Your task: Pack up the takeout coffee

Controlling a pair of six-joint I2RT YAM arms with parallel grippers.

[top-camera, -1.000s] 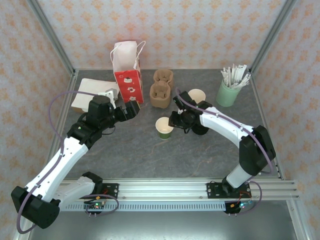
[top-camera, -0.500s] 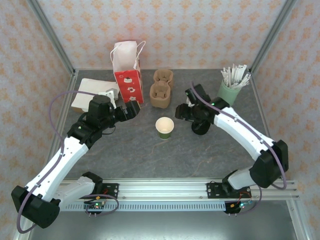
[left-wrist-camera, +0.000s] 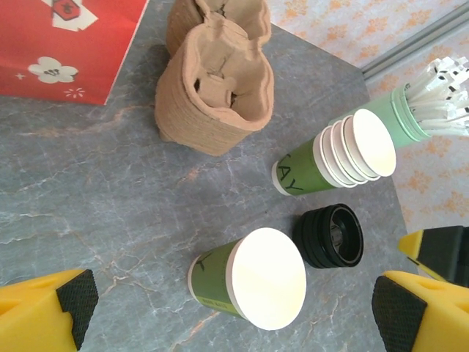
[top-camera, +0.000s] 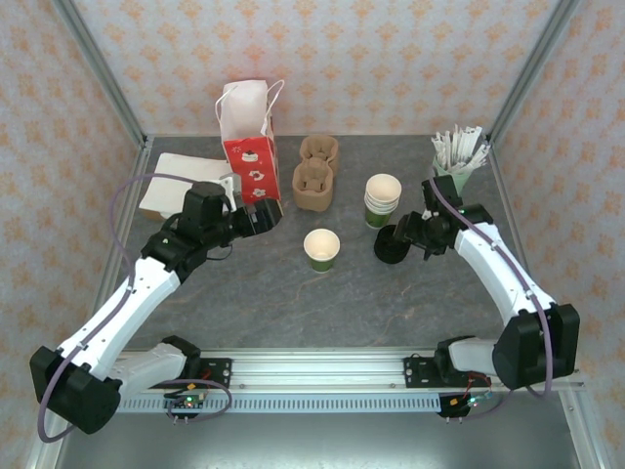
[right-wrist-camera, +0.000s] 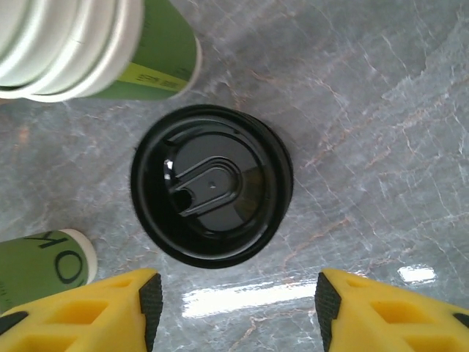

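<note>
A red and white paper bag with string handles (top-camera: pixel 248 137) stands at the back, left of centre, of the grey stone-look table (top-camera: pixel 293 303). Two brown pulp cup carriers (top-camera: pixel 314 186) sit just right of it, one behind the other. Flat cream paper (top-camera: pixel 181 168) lies left of the bag. A pale mint cup of white sticks (top-camera: pixel 447 180) stands far right.

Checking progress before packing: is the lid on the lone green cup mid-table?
Off. The cup stands upright with its cream inside showing; the black lids sit on the table to its right.
</note>
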